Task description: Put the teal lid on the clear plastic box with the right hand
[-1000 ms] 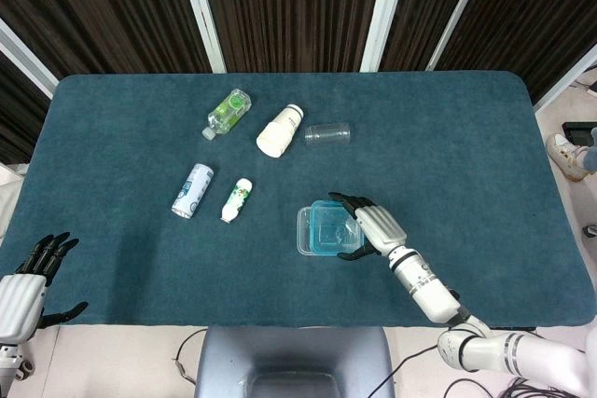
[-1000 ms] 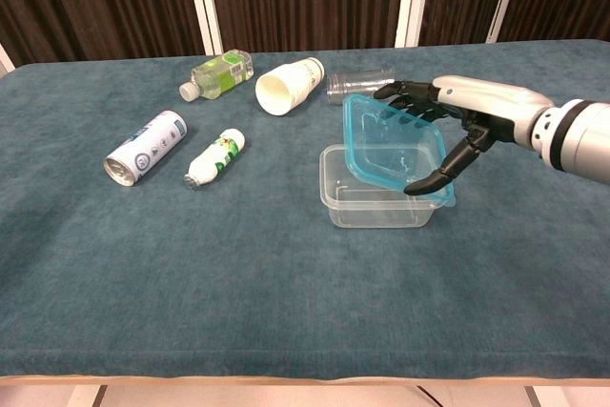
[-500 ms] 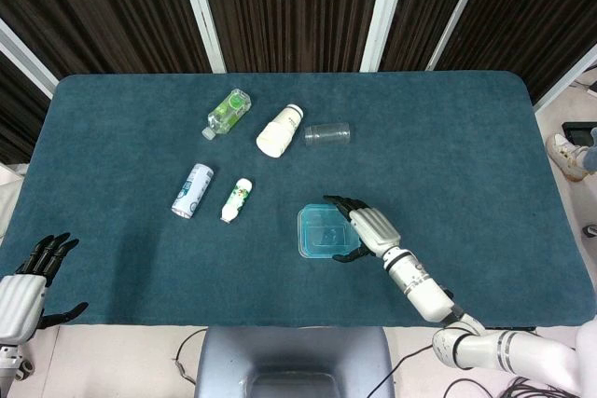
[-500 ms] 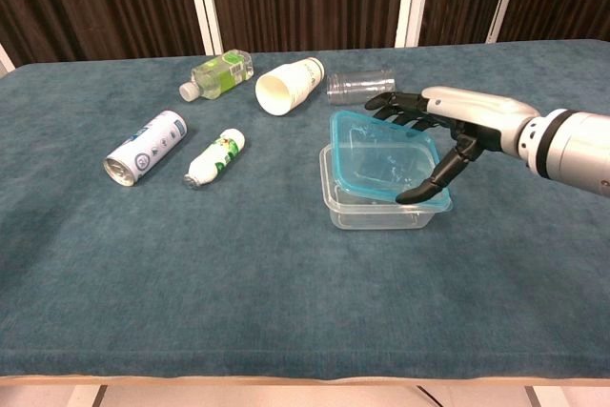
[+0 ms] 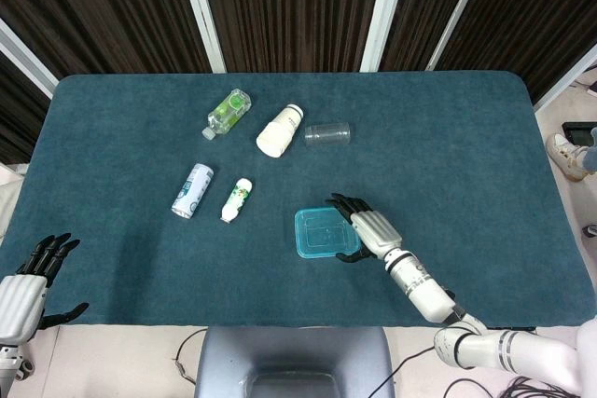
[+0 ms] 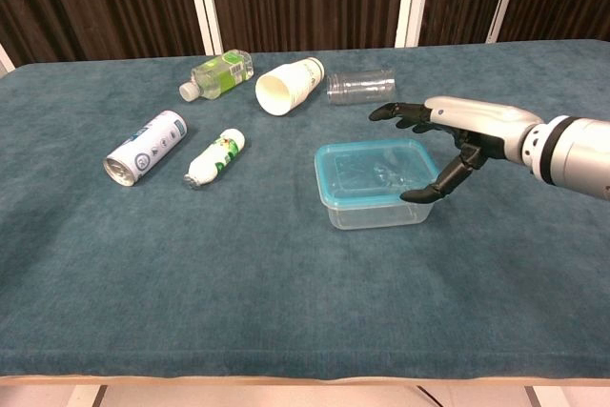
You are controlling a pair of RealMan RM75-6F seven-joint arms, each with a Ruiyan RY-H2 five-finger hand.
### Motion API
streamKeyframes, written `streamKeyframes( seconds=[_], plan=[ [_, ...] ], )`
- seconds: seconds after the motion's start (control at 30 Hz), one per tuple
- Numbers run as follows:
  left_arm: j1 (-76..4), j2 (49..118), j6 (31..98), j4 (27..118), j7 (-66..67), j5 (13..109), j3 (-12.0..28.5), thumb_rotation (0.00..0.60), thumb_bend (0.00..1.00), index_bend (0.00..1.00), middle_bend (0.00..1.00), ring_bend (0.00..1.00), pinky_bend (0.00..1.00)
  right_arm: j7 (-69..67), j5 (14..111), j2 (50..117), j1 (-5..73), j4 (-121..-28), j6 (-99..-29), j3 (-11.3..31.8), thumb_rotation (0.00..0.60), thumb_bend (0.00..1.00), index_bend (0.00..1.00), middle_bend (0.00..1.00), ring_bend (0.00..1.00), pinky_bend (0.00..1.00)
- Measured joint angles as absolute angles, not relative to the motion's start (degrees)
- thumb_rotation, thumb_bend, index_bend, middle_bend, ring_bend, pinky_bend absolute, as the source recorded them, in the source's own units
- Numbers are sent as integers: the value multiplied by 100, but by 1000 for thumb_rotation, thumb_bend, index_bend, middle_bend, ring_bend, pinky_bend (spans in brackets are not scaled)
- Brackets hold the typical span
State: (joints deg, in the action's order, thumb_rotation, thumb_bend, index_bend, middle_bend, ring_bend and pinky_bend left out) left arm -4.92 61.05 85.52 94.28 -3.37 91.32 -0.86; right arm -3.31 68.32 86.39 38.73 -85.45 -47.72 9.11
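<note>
Teal lid (image 6: 375, 172) lies flat on clear plastic box (image 6: 378, 212), touching right robot hand (image 6: 448, 135).

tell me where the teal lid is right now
The teal lid lies flat on the clear plastic box, front-centre in the chest view, beside the right hand.

The left hand (image 5: 26, 279) is cut by the frame's edge.

Teal lid (image 6: 375, 171) lies flat on top of the clear plastic box (image 6: 379, 210), translucent, rounded-rectangular, covering the whole opening. Whether it is pressed fully shut cannot be judged. Box sits upright on the table, toward the near edge, right of centre.
</note>
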Motion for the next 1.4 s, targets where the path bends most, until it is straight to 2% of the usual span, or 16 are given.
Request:
streamKeyframes(
  seconds=[0.2,0.4,0.47,0.53,0.67,0.8,1.13,1.4],
  plan=[
    [-494,6100,8546,9432,-349,9122,-83,600,366,145,70,52,323,-350,6967,8409,3814,-8862,-4807,831,600,394,0,6,0,74],
    [-496,6102,8547,9435,-349,9120,-81,600,365,145,71,52,323,-174,7036,7892,3751,-9578,-4833,729,600,395,3,5,0,74],
    [-498,6102,8538,9439,-336,9120,-84,600,366,145,71,52,323,-12,7040,7746,3742,-9802,-4899,727,600,396,47,8,4,102],
    [-498,6104,8540,9441,-326,9123,-85,600,367,145,71,52,323,144,7041,7728,3744,-9856,-5019,754,600,400,124,46,46,181],
    [-497,6106,8541,9446,-312,9123,-86,600,367,145,72,53,323,649,7053,8032,3802,-9650,-5325,851,600,416,264,169,180,316],
    [-498,6106,8537,9441,-318,9113,-82,600,366,145,73,52,323,1158,7005,8365,3921,-9349,-5480,938,600,419,342,244,270,386],
    [-505,6098,8523,9437,-344,9103,-80,600,366,145,74,53,323,2143,6394,8747,4166,-9060,-5462,971,600,419,333,260,288,399],
    [-514,6099,8506,9430,-350,9102,-82,600,366,145,73,53,323,2171,6258,8860,4210,-8900,-5385,902,600,419,321,260,287,396]
  ],
)
